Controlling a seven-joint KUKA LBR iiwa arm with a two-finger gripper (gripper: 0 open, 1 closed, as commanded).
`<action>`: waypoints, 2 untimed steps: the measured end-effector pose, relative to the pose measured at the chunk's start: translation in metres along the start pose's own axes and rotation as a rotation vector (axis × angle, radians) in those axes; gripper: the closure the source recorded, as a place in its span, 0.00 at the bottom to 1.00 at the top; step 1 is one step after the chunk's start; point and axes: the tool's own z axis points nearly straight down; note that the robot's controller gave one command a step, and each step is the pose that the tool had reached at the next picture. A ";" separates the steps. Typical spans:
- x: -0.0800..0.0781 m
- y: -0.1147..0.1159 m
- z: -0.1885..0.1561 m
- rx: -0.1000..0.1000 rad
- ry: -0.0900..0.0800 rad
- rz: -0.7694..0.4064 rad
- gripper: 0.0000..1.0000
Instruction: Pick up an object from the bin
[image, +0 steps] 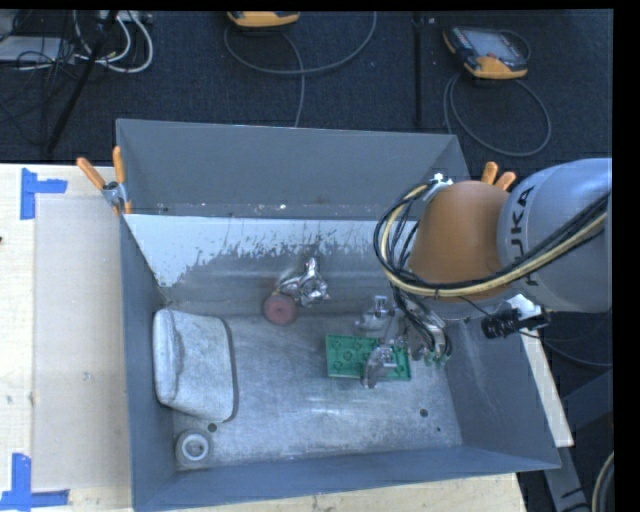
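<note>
Camera view: my jaws stand apart, straddling the flat green rectangular circuit board (345, 357) lying at 3 o'clock in the grey metal bin (300, 180).

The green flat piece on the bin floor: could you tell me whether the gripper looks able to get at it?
Probably yes: the gripper hangs right over the green flat piece, nothing lies on it, and the reddish disc sits apart.

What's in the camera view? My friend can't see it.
The gripper hangs over a flat green board on the right of the grey metal bin. Further left lie a crumpled silver scrap, a round reddish disc and a grey padded block.
</note>
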 end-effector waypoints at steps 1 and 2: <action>-0.001 0.000 -0.044 0.000 -0.001 -0.001 1.00; -0.001 0.000 -0.054 0.000 0.001 -0.002 1.00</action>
